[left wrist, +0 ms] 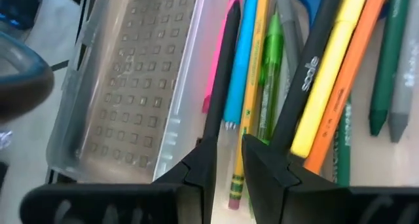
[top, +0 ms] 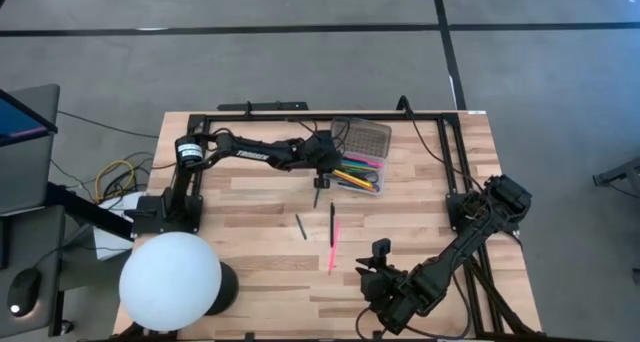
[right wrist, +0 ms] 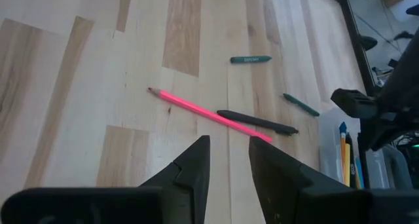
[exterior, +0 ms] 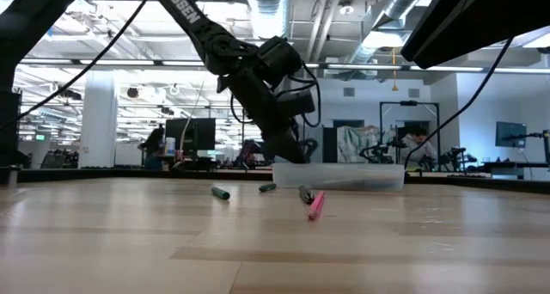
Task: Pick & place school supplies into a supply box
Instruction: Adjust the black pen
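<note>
Near edge: right gripper (top: 382, 282) waits well above the table's near right. Its fingers (right wrist: 196, 160) stand a narrow slot apart with nothing between them, aimed at the loose items.

Mid-table, still outside the box: pink pencil (top: 333, 244) lying near-to-far, black pen (top: 332, 217) touching or crossing its far end, a short dark green crayon (top: 300, 226) to their left, another short dark piece (top: 316, 197) farther on. The wrist view shows the pen overlapping the pencil.

Far centre: left gripper (top: 322, 164) hangs over the left side of the supply box (top: 372, 187). Its fingers (left wrist: 203, 165) show a slim gap, empty as far as visible; I judge this a release just made or under way.

Box: translucent, rounded corners, lid (top: 365, 135) with dotted pattern laid open on the far side. Inside lie pink, blue, yellow, orange, green and black sticks, roughly parallel.

Advice: lift the left gripper straight up before swinging away, so no fingertip drags a pen out. Next pick: take the pen before the pencil, gripping mid-shaft across its width.
</note>
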Robot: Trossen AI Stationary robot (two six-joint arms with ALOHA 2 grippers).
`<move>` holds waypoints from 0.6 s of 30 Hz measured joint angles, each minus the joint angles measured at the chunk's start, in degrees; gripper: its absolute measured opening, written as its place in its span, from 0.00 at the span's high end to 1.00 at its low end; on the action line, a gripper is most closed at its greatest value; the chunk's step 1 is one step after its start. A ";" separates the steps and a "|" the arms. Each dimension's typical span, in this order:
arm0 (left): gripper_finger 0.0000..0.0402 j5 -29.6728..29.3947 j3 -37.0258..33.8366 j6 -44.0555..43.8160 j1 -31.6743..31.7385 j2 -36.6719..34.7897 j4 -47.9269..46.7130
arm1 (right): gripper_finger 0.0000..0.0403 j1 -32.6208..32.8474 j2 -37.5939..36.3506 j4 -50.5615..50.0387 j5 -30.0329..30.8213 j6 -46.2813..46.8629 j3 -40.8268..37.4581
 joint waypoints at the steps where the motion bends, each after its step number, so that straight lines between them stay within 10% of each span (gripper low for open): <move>1: 0.83 -0.92 0.00 0.01 -0.22 -0.03 -0.48 | 0.75 0.00 0.00 0.00 0.00 -0.01 0.00; 10: 0.83 -1.78 1.33 0.89 -4.74 -7.05 -14.92 | 0.75 -1.42 0.00 -0.35 0.39 0.51 0.00; 18: 0.83 10.98 0.76 -2.79 -8.21 -18.34 -31.55 | 0.75 -3.74 1.06 -1.03 0.36 1.25 -0.08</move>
